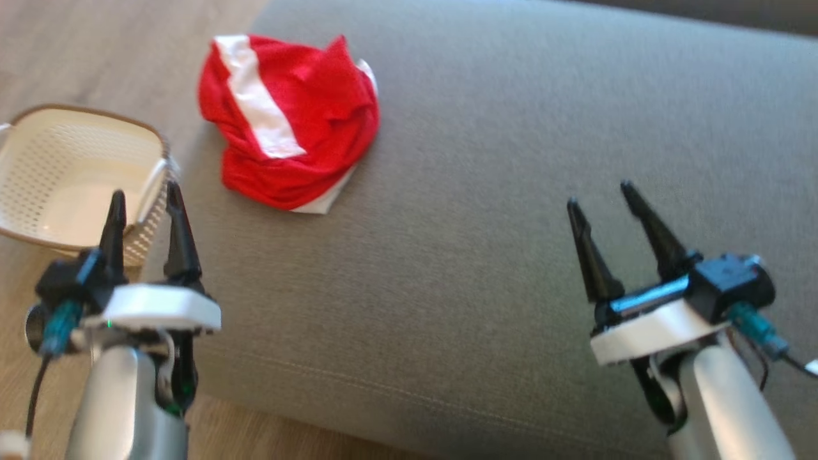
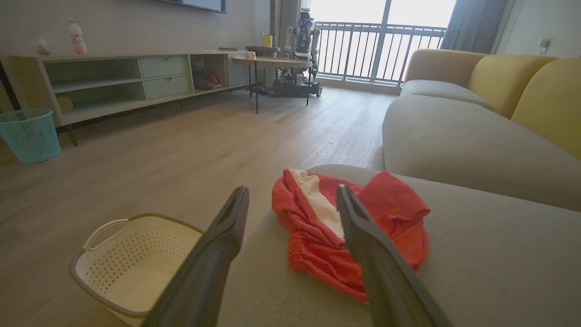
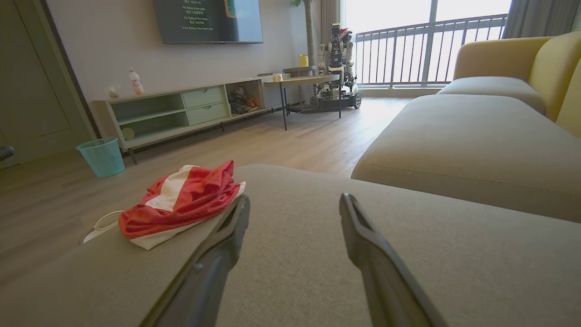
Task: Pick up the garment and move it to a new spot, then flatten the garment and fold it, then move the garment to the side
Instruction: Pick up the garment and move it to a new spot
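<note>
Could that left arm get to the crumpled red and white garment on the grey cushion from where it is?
Probably yes. The left end effector stands open, short of the crumpled red and white garment, with just bare grey cushion between them.

Silver forearms, white wrist plates, blk tapered fingers, teal plugs w/ cables.
</note>
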Robot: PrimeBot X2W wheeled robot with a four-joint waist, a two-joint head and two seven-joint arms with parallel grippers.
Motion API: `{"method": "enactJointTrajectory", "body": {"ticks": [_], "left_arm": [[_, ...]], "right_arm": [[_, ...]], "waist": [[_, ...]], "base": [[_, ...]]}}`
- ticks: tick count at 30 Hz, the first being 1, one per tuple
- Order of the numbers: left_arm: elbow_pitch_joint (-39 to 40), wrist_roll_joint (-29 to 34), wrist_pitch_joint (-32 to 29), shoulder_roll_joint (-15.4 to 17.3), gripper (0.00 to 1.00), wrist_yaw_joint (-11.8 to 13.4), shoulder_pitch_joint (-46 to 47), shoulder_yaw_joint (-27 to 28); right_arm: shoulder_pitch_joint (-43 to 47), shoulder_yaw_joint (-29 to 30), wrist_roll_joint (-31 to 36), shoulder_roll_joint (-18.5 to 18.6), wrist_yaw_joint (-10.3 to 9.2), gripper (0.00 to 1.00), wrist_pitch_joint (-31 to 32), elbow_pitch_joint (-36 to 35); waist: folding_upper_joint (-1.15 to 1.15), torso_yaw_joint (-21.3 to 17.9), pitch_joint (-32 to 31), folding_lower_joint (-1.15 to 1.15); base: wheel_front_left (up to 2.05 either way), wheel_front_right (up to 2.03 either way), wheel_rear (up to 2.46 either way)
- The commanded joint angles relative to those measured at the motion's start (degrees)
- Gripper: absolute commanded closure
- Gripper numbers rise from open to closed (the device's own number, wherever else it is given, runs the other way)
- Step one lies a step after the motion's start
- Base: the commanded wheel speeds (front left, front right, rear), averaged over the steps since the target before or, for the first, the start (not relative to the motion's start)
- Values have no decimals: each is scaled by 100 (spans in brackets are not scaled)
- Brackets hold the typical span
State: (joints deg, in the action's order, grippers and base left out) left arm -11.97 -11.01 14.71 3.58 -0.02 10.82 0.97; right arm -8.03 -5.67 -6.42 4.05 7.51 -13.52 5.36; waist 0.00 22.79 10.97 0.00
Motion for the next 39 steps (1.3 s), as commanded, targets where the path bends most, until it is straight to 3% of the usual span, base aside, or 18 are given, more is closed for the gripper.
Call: {"method": "enactJointTrajectory", "body": {"ticks": [1, 7, 11, 21, 22, 23, 27, 34, 39], "left_arm": [[116, 59, 27, 152, 0, -9, 292, 217], [-1159, -65, -678, 519, 0, -201, 1675, 204], [-1926, -83, -1233, 793, 0, -287, 2370, 172], [-3548, 37, -1788, 1198, 0, -126, 3572, 99], [-3708, 9, -1826, 1214, 55, -130, 3647, 114], [-3854, 3, -1852, 1235, 100, -139, 3704, 107], [-4188, 34, -1624, 1297, 100, -93, 3853, 70], [-4031, 87, -337, 1300, 100, 122, 4018, 70], [-3260, 123, -9, 1177, 100, -61, 3962, -62]], "right_arm": [[-279, -137, 33, 41, -2, 0, 19, -257], [-557, -202, 179, 203, -2, 0, 312, -904], [-683, -322, -124, 185, -2, 0, 514, -1207], [-806, -399, -154, 307, -2, 0, 710, -1702], [-810, -406, -147, 309, -2, 0, 712, -1709], [-815, -412, -142, 308, -2, 0, 709, -1710], [-824, -408, -136, 297, -2, 0, 670, -1662], [-773, -413, -189, 217, -2, 0, 522, -1423], [-718, -452, -264, 122, -2, 0, 378, -1196]], "waist": [[0, -359, 459, 0], [0, -770, 1289, 0], [0, -1013, 1601, 0], [0, -1342, 1930, 0], [0, -1358, 1940, 0], [0, -1373, 1943, 0], [0, -1397, 1896, 0], [0, -1305, 1448, 0], [0, -1294, 921, 0]], "base": [[0, 0, 0], [0, 0, 0], [0, 0, 0], [0, 0, 0], [0, 0, 0], [0, 0, 0], [0, 0, 0], [0, 0, 0], [0, 0, 0]]}}
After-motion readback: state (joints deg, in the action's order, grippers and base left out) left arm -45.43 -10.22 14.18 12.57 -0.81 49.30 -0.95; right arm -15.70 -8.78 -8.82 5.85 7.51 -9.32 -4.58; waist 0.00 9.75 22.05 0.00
